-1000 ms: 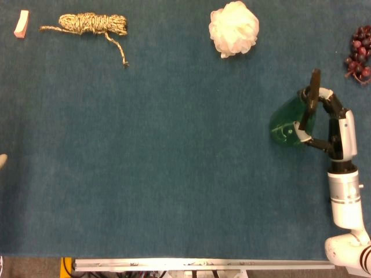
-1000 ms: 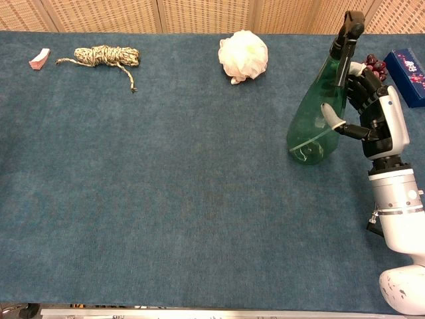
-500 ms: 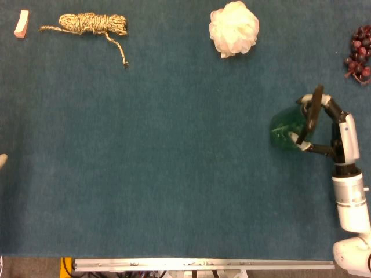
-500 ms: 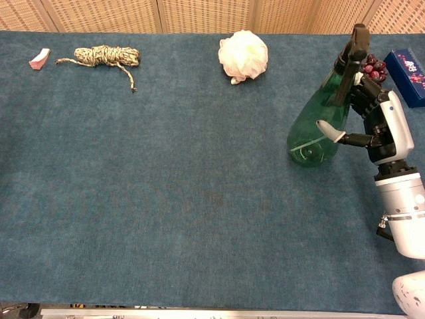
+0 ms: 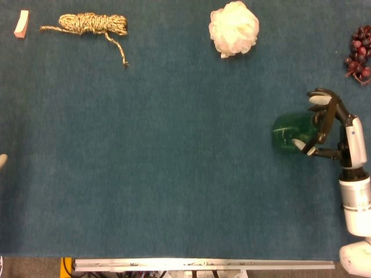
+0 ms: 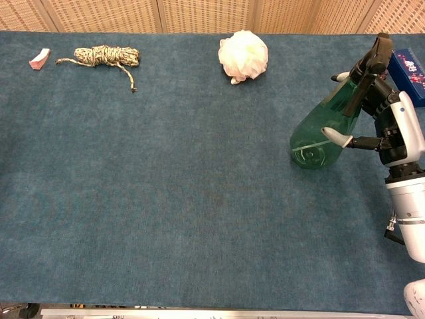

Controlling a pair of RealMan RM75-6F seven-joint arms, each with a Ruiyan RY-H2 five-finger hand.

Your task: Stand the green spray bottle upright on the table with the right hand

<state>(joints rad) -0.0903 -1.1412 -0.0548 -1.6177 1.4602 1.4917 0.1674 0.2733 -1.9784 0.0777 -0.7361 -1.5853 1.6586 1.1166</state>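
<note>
Right hand (image 6: 385, 119) grips the green spray bottle (image 6: 325, 126) near its neck, steadying its base on the table (image 6: 166, 199).

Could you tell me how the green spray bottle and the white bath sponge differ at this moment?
The green spray bottle is see-through and tall with a dark nozzle; the bath sponge is white, round and ruffled. The right hand is around the bottle; nothing touches the sponge. Both sit on the blue table.
</note>
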